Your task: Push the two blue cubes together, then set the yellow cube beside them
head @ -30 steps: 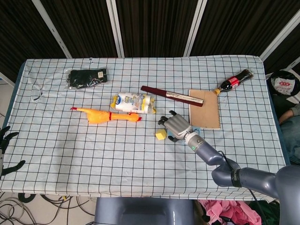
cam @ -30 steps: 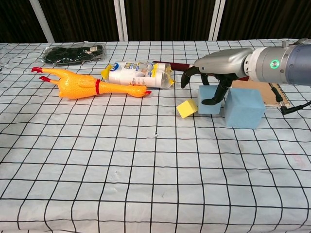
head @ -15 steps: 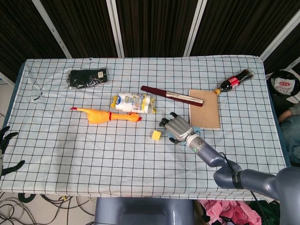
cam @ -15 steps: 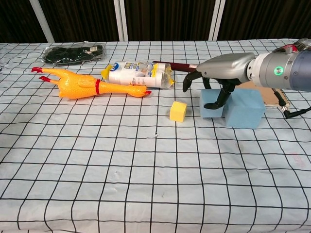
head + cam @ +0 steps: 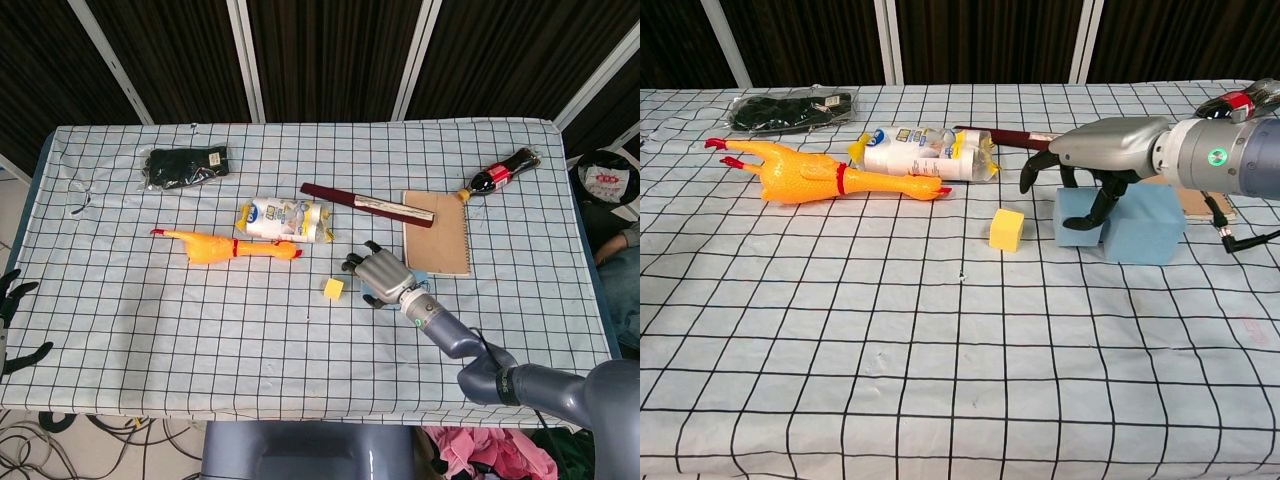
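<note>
right robot hand [image 5: 1080, 185] was draped over the smaller blue cube [image 5: 1078, 218], fingers [image 5: 1098, 208] curled down its front face; couldn't tell if it actually gripped it. that cube sat touching the larger blue cube [image 5: 1145, 223], both matte light-blue foam. yellow cube [image 5: 1006, 230], small with soft edges, sat near their left on the checked bench [image 5: 940, 340], apart from them. left robot hand [image 5: 12, 300] hung off the bench edge, fingers spread, holding nothing.
</note>
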You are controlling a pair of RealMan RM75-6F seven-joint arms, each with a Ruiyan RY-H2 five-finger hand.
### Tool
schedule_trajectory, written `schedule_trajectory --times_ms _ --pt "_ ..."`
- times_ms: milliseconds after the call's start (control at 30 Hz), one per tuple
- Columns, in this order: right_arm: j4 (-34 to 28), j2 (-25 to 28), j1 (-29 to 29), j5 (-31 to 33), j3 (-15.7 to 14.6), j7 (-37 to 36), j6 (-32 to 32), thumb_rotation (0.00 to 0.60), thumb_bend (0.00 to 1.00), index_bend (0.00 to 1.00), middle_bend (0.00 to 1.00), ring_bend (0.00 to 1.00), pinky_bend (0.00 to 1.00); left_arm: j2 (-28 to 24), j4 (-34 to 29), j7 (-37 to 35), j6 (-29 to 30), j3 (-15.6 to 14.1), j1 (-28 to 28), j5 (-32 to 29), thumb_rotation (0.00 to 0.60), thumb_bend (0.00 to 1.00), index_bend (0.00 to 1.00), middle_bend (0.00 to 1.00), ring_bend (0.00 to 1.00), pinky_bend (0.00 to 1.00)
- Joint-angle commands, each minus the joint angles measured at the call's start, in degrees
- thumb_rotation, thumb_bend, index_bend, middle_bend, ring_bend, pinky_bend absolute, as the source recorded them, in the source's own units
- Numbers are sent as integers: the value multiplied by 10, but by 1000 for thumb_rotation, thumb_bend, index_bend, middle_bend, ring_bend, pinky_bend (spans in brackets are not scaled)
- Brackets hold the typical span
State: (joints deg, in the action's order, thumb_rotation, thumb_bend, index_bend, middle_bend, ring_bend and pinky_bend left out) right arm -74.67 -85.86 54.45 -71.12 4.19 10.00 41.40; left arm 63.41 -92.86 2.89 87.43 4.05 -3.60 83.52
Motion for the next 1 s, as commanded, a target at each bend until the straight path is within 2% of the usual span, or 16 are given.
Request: schedule_trajectory --times_ms 33,533,1000 --pt "1 1 -1 -1 0 -6 -4 600 365 239 169 535 91 0 0 0 0 0 0 0 600 41 208 71 0 0" --pt "-1 8 -6 13 8 -29 -26 600 360 239 169 535 91 1 0 3 1 1 0 -1 600 41 208 71 0 0" --pt "17 0 -12 -3 9 -39 -18 600 360 240 169 534 92 2 0 6 2 1 1 -2 600 41 207 71 0 0"
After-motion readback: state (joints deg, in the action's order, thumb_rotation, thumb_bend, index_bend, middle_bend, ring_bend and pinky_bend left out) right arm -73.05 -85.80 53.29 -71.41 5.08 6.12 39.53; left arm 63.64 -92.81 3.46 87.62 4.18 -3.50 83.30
